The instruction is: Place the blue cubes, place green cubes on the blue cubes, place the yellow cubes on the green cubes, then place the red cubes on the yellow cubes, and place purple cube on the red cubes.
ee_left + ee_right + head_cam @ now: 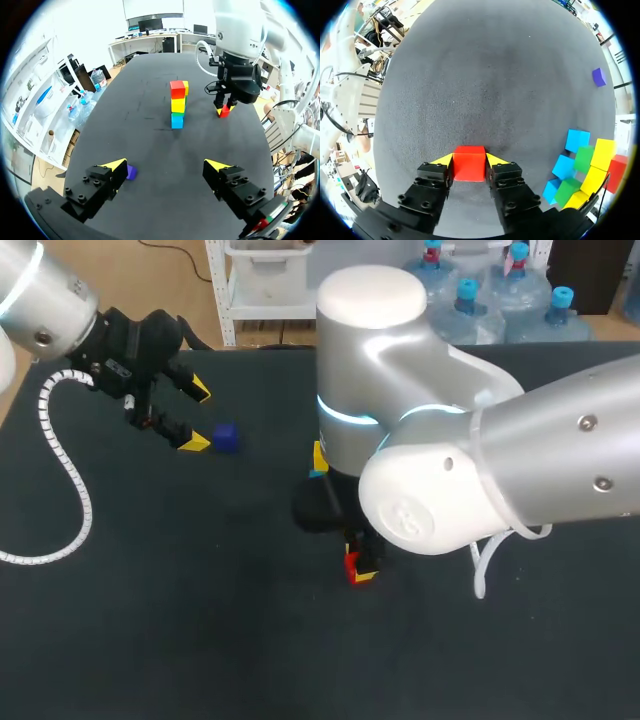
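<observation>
The right gripper's (469,161) fingers pinch a red cube (469,169) from both sides, low near the table's (485,75) middle. Whether it touches the table or hangs just above, I cannot tell. Near it, toward the far edge, stands the stack (177,106) — blue, green, yellow, one red on top. The left gripper's (165,165) fingers are spread wide around nothing — the purple cube (131,172) lies on the table well below them, toward the far left corner.
</observation>
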`<control>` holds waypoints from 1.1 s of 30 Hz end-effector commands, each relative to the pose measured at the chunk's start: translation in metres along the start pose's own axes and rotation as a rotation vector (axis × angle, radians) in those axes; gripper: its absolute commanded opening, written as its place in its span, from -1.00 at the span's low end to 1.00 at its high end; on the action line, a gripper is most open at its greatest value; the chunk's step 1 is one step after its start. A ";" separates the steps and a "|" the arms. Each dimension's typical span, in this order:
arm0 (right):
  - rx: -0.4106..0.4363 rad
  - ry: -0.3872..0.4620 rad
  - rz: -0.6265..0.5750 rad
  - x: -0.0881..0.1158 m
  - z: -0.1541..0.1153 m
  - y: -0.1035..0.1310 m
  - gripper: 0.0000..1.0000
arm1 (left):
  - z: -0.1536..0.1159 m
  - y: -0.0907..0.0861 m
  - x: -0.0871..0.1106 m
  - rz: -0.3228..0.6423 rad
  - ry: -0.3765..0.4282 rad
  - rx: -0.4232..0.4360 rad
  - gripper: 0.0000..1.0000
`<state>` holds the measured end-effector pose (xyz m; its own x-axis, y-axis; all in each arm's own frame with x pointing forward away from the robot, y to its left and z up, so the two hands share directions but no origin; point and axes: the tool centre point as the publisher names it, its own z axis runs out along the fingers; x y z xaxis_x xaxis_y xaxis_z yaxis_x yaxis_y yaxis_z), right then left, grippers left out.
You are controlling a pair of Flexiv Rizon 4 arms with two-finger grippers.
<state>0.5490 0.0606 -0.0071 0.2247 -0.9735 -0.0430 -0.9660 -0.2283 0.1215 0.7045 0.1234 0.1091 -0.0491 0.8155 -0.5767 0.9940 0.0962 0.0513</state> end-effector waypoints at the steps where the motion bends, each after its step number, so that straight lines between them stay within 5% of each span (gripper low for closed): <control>1: 0.000 -0.003 -0.001 0.000 0.001 0.000 -0.76 | 0.000 -0.001 0.001 0.003 -0.004 -0.002 1.00; 4: -0.001 -0.003 -0.003 -0.001 0.002 0.001 -1.00 | 0.000 -0.001 0.001 0.003 -0.004 -0.002 1.00; 15: 0.036 -0.057 0.018 -0.002 -0.010 0.014 -1.00 | 0.000 -0.001 0.001 0.003 -0.004 -0.002 1.00; 33: 0.147 -0.084 0.064 0.019 -0.080 0.021 -1.00 | 0.000 -0.001 0.001 0.003 -0.004 -0.002 1.00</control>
<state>0.5475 0.0395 0.0673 0.1591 -0.9790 -0.1271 -0.9868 -0.1615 0.0089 0.7045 0.1234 0.1091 -0.0492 0.8155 -0.5767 0.9940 0.0962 0.0513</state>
